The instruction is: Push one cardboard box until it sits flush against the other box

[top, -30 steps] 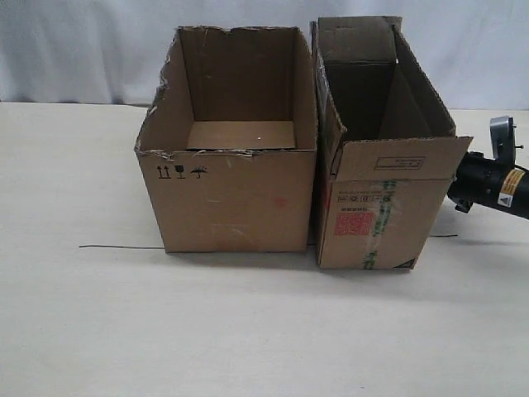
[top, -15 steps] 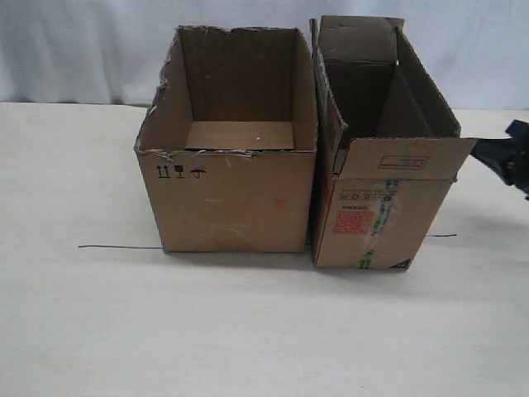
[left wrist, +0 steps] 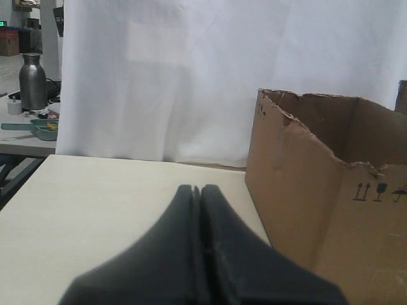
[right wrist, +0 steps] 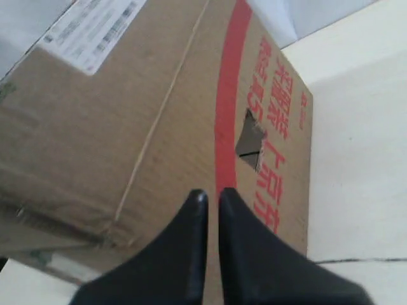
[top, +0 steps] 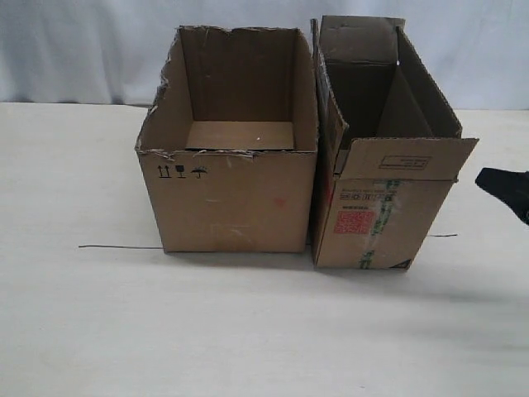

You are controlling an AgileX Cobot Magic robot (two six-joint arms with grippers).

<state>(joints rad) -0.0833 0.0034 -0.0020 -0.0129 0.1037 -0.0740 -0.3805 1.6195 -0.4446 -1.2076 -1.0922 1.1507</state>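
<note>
The cardboard box, narrow with red print and green tape, stands right of the other box, the wide torn-rimmed carton. Their facing sides run close together, with only a thin dark seam at the front lower corner. My right gripper hovers at the right edge, a short gap away from the cardboard box's flap, fingers together and empty. In the right wrist view the right gripper points at the cardboard box's side near its red stripe. My left gripper is shut, beside the other box.
A thin black line runs along the pale table under both boxes. A white curtain closes the back. Past the table's edge in the left wrist view stands a metal bottle on a side bench.
The cardboard box has slid slightly left toward the other box. My right arm has pulled back to the right edge and turned its fingertips toward the box.
</note>
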